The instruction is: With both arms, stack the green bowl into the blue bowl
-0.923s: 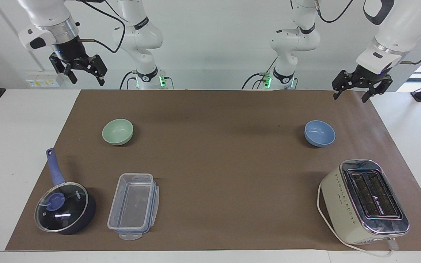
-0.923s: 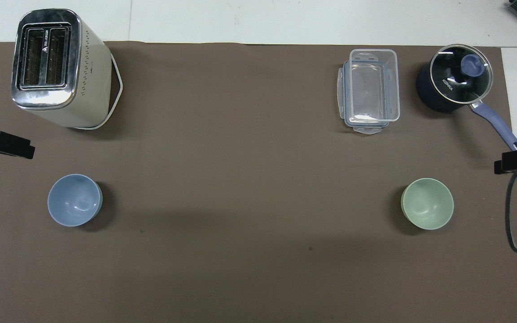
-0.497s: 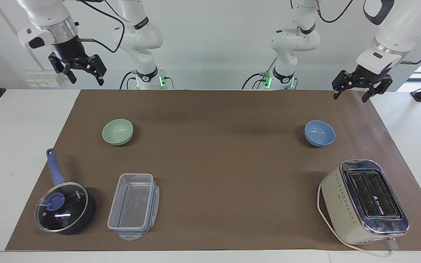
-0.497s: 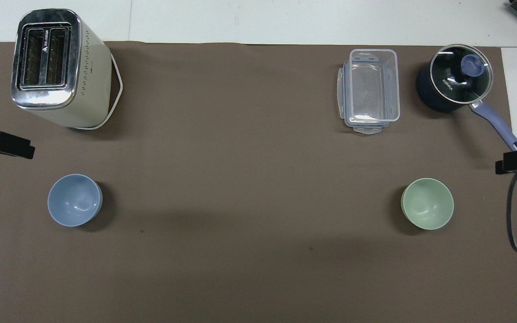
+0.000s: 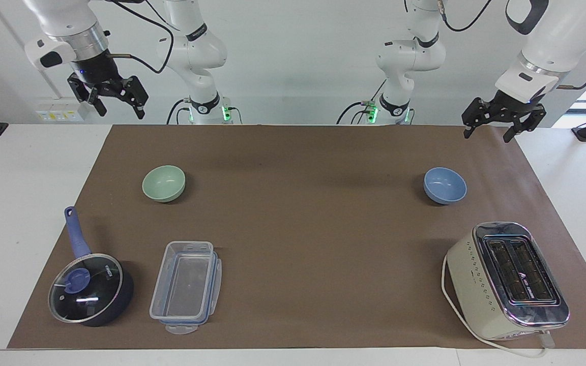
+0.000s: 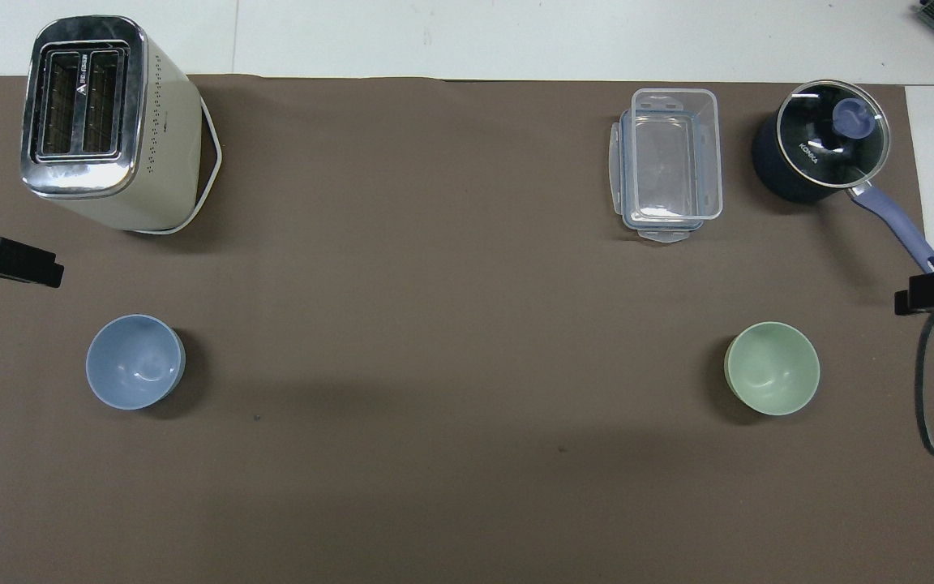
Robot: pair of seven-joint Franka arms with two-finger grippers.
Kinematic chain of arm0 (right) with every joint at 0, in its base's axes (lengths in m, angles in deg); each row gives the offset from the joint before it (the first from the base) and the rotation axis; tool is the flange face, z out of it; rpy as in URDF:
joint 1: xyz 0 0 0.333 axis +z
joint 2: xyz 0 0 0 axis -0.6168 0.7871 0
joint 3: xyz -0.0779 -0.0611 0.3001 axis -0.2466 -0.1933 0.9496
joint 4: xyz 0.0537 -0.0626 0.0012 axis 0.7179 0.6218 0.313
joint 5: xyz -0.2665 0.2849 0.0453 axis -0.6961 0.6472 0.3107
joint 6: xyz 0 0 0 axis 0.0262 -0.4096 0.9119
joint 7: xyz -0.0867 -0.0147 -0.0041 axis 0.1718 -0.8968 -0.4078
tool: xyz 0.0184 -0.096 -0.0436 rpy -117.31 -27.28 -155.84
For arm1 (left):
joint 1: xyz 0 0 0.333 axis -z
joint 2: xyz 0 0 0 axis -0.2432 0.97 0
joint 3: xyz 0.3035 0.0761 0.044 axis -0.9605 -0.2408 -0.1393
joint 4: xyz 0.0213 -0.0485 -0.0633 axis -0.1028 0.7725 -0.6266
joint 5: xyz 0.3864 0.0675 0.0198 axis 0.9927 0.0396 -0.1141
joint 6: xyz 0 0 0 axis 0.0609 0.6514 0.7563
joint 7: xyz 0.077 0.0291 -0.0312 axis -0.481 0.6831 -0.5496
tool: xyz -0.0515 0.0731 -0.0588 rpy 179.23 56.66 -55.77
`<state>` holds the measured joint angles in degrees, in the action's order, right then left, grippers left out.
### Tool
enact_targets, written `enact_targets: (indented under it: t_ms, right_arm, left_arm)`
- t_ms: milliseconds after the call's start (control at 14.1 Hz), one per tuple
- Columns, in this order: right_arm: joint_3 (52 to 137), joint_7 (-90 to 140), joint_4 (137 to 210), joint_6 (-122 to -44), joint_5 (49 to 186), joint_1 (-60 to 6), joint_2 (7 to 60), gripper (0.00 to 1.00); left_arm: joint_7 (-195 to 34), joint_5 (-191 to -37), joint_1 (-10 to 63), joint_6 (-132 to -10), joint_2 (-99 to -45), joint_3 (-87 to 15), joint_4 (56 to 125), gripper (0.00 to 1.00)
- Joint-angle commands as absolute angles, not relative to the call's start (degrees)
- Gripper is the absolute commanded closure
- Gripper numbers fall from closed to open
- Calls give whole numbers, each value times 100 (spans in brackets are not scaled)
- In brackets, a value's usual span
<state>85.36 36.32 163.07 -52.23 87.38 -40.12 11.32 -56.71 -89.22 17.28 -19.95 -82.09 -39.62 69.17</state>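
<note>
- Green bowl [image 5: 164,183] sat upright on the mat toward the right arm's end; blue bowl [image 5: 444,185] well apart, toward the left arm's end.
- Right gripper [image 5: 116,103] hung high, jaws open, empty, over the table edge; green bowl lay below it, farther out.
- Left gripper [image 5: 491,131] likewise open, empty, raised near blue bowl.
</note>
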Motion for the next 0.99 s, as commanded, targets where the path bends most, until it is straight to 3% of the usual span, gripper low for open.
enact_targets:
  t_ms: [0, 923]
  right_arm:
    - [8566, 3536, 16459, -5260, 8672, -4081, 1000, 0]
    - [8557, 3536, 16468, -5242, 8672, -4151, 991, 0]
  left_arm:
    - [-5710, -8982, 1680, -2009, -8323, -3934, 7015, 0]
    - [-5719, -8982, 1689, -1991, -8331, -3934, 7023, 0]
